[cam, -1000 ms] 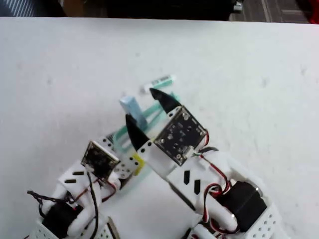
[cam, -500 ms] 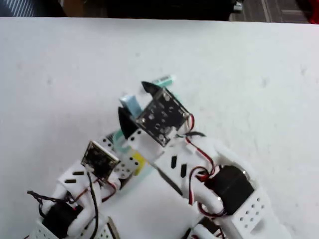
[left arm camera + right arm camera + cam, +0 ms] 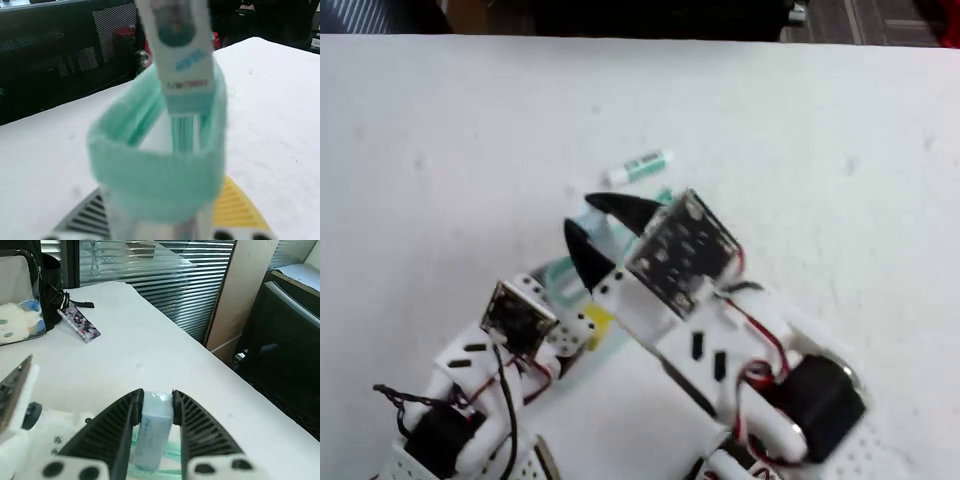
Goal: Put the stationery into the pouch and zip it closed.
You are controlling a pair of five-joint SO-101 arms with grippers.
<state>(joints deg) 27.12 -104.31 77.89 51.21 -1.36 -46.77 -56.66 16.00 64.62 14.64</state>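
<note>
The right gripper [image 3: 156, 395] has its fingers closed on a pale blue block [image 3: 152, 427], which stands upright in the open mouth of the green pouch [image 3: 155, 185]. The left gripper [image 3: 570, 305] clamps its fingers on the pouch's near rim. A white-and-green tube [image 3: 638, 167] lies on the counter [image 3: 800, 130] just beyond the pouch.
</note>
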